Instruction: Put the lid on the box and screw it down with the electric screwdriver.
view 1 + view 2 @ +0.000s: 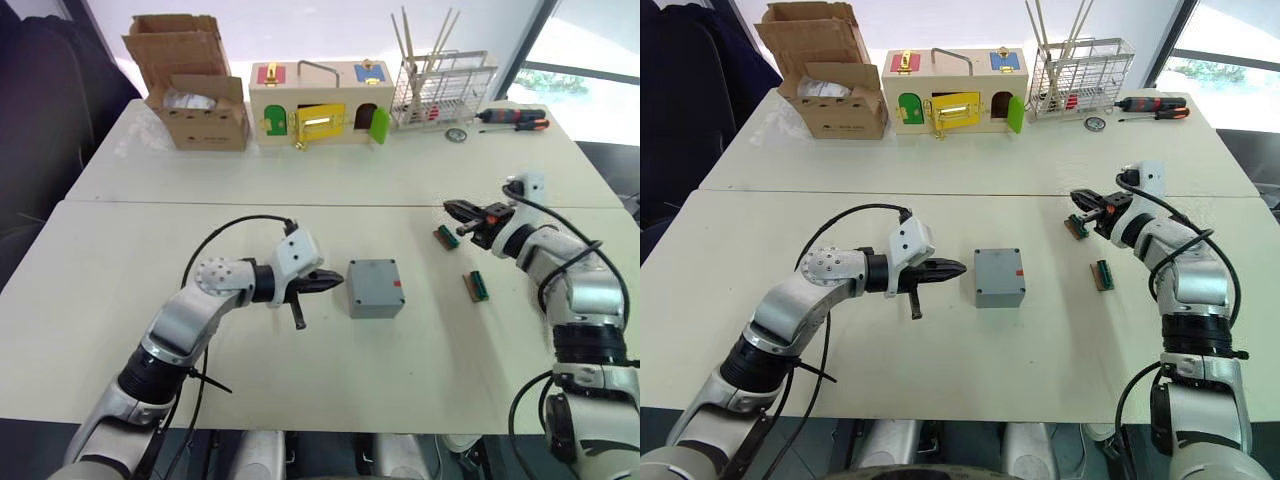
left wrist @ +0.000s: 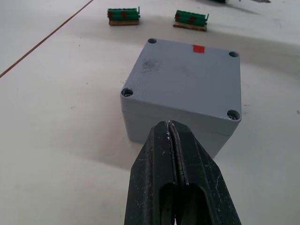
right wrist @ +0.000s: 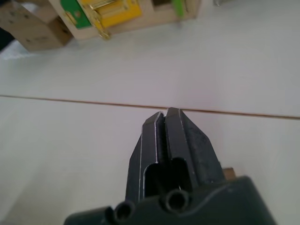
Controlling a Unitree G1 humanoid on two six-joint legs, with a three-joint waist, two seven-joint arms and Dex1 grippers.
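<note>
Box (image 1: 375,287) is the landmark: it sits on the white table (image 1: 200,370) with its lid (image 2: 185,77) already seated flush on top, screw heads showing in the four corner holes. Left gripper (image 1: 328,282) has its fingers (image 2: 176,159) clenched together on nothing, the tips just beside the box's left wall and apart from it. Right gripper (image 1: 458,210) is likewise pinched shut and empty, hovering well to the right of the box and farther back, above one of two green terminal blocks (image 1: 447,236); the other block (image 1: 476,285) lies right of the box.

Risk, as I judge it: the closed left tip, so close to the wall, could nudge the light box and slide it across the smooth table; and no electric screwdriver is in either gripper, so any driving of screws cannot begin.

Left wrist view gives a closer look than the head views: the lid seam, the corner screws, the red mark (image 2: 198,48). Head views show the wooden latch box (image 1: 320,103), cardboard box (image 1: 195,85), wire rack (image 1: 440,90) and hand screwdrivers (image 1: 512,120) far behind the box
</note>
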